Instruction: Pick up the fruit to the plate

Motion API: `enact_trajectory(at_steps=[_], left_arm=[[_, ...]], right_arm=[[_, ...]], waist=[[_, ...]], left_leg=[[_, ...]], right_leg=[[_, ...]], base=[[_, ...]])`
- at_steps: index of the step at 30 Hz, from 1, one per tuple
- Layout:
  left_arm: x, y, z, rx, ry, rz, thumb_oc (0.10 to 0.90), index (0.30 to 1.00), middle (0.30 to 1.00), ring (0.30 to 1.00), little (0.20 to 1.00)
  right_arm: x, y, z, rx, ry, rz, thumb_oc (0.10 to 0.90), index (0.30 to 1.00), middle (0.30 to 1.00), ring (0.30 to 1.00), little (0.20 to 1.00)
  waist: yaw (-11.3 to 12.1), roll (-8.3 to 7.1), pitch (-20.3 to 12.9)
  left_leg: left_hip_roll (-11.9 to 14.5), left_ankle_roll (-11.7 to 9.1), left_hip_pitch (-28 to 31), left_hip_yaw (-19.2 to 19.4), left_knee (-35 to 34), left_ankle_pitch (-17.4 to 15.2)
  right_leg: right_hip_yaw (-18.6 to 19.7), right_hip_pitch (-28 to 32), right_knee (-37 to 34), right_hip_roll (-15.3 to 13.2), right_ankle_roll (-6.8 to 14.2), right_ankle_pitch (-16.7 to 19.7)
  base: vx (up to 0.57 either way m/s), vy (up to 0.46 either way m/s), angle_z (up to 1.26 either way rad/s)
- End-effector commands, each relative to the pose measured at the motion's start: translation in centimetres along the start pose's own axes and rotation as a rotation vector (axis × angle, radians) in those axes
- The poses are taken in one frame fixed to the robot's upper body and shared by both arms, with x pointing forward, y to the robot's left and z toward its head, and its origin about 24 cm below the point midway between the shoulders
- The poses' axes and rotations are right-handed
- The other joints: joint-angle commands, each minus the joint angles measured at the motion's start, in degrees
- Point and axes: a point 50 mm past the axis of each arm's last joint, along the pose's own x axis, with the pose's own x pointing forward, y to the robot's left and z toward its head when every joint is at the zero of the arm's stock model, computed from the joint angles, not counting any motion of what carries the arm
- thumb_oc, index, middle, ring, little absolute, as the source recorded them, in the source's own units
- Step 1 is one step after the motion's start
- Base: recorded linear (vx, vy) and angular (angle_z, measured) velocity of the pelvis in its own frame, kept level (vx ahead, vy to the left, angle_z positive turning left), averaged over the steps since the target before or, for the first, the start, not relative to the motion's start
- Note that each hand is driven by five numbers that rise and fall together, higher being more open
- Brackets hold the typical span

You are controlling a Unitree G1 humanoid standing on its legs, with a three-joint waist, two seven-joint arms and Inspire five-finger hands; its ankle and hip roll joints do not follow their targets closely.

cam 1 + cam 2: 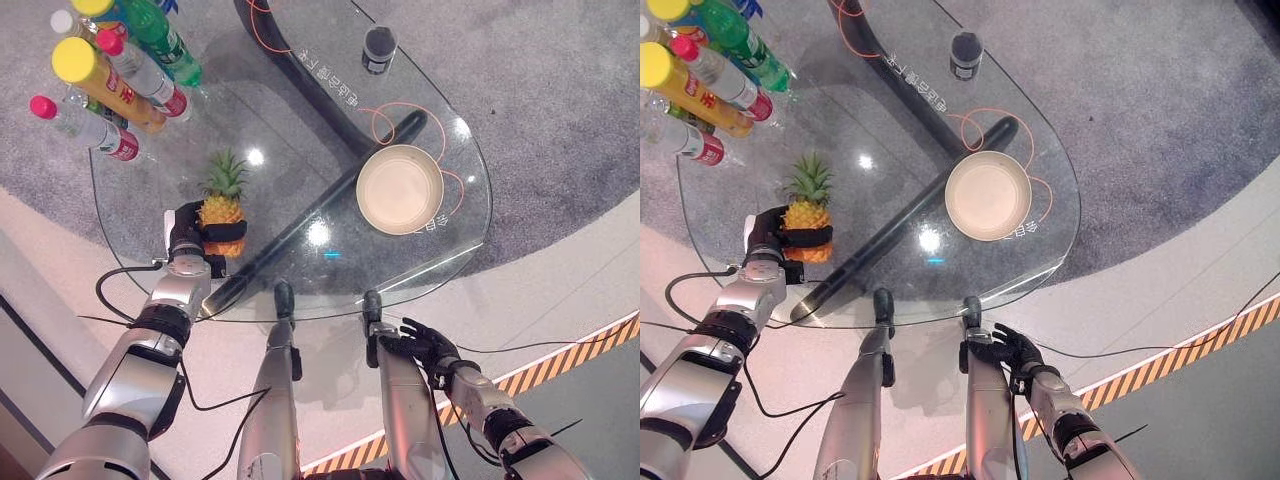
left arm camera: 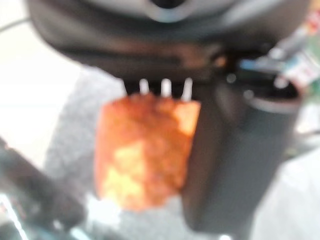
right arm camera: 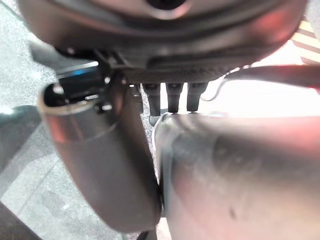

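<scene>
Gripping: the pineapple (image 1: 222, 215) is clasped on its side by the left hand (image 1: 190, 232) on the counter (image 1: 300, 180).
Plate (image 1: 400, 189): lies well apart, toward the robot's right.
Right hand (image 1: 425, 345): nearer the plate but off the counter, fingers loosely curled, nothing held.

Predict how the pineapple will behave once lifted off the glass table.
The pineapple looks stiff with a bumpy rind, so the left robot hand curled round it probably won't slip. Its leafy crown makes it top-heavy; on the smooth glass table it may roll.
</scene>
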Motion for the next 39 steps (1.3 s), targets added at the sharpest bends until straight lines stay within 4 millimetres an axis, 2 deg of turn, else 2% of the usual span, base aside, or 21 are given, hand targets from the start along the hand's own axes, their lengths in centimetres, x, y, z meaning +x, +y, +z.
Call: enact_trajectory(at_steps=[1,12,19,26,31,32,36,39], left_arm=[[-0.8,-2.2,-4.1,0.089,0.155,-0.081,0.100,0.300,0.300,0.300,0.200],[-0.7,-1.4,-2.8,0.043,0.039,-0.022,0.100,0.300,0.300,0.300,0.200],[-1.5,-1.1,-1.5,0.002,-0.096,0.031,0.100,0.300,0.300,0.300,0.200],[-2.5,0.2,-0.6,-0.042,-0.235,0.106,0.100,0.300,0.300,0.300,0.200],[-3.2,0.4,0.2,-0.059,-0.307,0.114,0.100,0.300,0.300,0.300,0.200],[-3.9,0.4,0.5,-0.062,-0.349,0.113,0.100,0.300,0.300,0.300,0.200],[-5.4,-0.1,0.7,-0.052,-0.432,0.077,0.100,0.300,0.300,0.300,0.200],[-6.2,-0.1,0.6,-0.050,-0.470,0.064,0.100,0.300,0.300,0.300,0.200]], right_arm=[[-1.6,-1.1,-5.6,-0.076,0.217,-0.023,0.800,0.900,0.900,0.900,0.900],[-1.7,-2.3,-4.8,0.020,0.119,-0.163,0.800,0.900,0.900,0.900,0.900],[-2.3,-4.1,-2.2,0.249,-0.062,-0.432,0.800,0.900,0.900,0.900,0.900],[-3.5,-3.3,1.4,0.328,-0.270,-0.530,0.800,0.900,0.900,0.900,0.900],[-4.3,-2.8,3.8,0.310,-0.401,-0.559,0.800,0.900,0.900,0.900,0.900],[-5.2,-2.2,5.9,0.320,-0.504,-0.556,0.800,0.900,0.900,0.900,0.900],[-7.2,0.2,9.4,0.291,-0.727,-0.392,0.800,0.900,0.900,0.900,0.900],[-8.3,1.4,10.8,0.257,-0.817,-0.290,0.800,0.900,0.900,0.900,0.900]], waist=[[-1.57,-2.39,0.82],[-0.91,-2.13,0.82],[-0.31,-1.63,0.82],[0.34,-1.41,0.82],[0.58,-1.37,0.82],[0.80,-1.27,0.82],[1.23,-1.20,0.82],[1.42,-1.17,0.82]], left_leg=[[-0.72,2.63,-1.15,4.00,9.07,-2.67],[-0.81,2.69,1.41,3.68,8.29,-3.05],[-1.05,2.93,4.44,3.32,7.79,-3.66],[-1.61,3.14,8.59,2.47,6.50,-3.92],[-1.86,3.21,10.06,2.11,5.72,-3.65],[-2.03,3.28,11.35,1.85,5.39,-3.71],[-2.34,3.61,13.25,1.19,4.97,-3.84],[-2.47,3.58,14.37,0.98,4.54,-3.80]], right_leg=[[-4.60,4.48,-14.44,-1.37,-0.70,12.85],[-4.75,7.25,-15.31,-1.24,-0.71,12.46],[-5.04,10.48,-15.66,-0.95,-0.78,11.82],[-5.71,14.98,-16.88,-0.79,-1.03,11.35],[-6.02,16.57,-17.40,-0.79,-1.25,11.28],[-6.16,18.04,-17.56,-0.66,-1.33,10.94],[-6.46,20.03,-17.46,-0.49,-1.54,10.28],[-6.58,21.20,-17.61,-0.35,-1.59,9.93]], base=[[0.00,0.000,0.00],[0.00,0.000,0.00],[0.00,0.000,0.00],[0.00,0.000,0.00],[-0.01,-0.006,0.01],[0.00,0.000,0.00],[0.00,0.000,0.00],[0.00,0.000,0.00]])
